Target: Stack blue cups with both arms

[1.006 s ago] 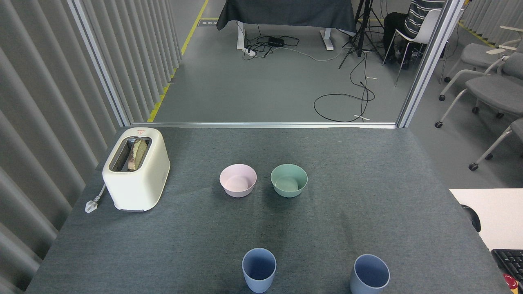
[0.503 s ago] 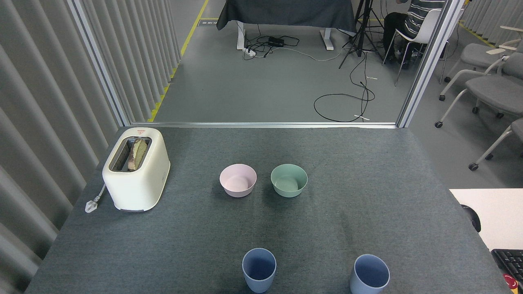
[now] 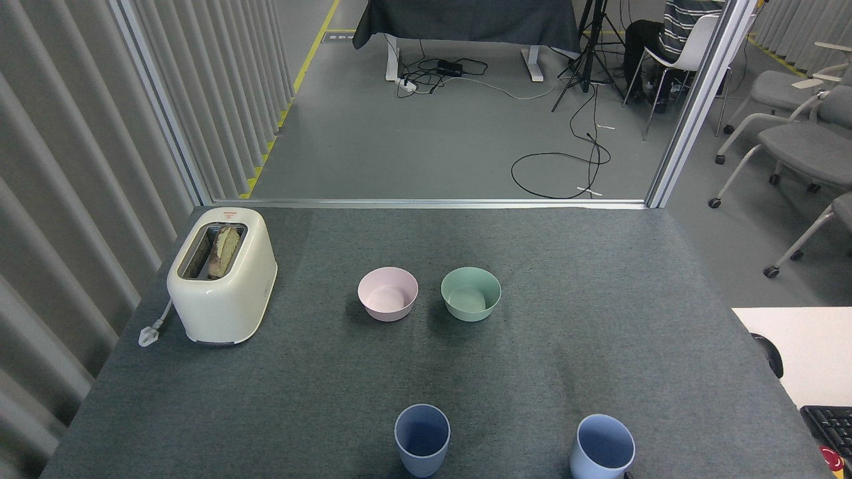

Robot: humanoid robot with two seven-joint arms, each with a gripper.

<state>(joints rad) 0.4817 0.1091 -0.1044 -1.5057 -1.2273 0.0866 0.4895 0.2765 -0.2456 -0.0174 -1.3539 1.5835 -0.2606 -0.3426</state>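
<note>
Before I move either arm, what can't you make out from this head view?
- Both grippers: out of the head view, so their state is unknown; only a dark speck sits at the bottom edge beside the right blue cup.
- Base of the right blue cup: cut off by the bottom edge.
- Toaster slots: something sits inside, but the toaster's body hides its lower part.
- Keyboard: cropped by the right edge.
</note>
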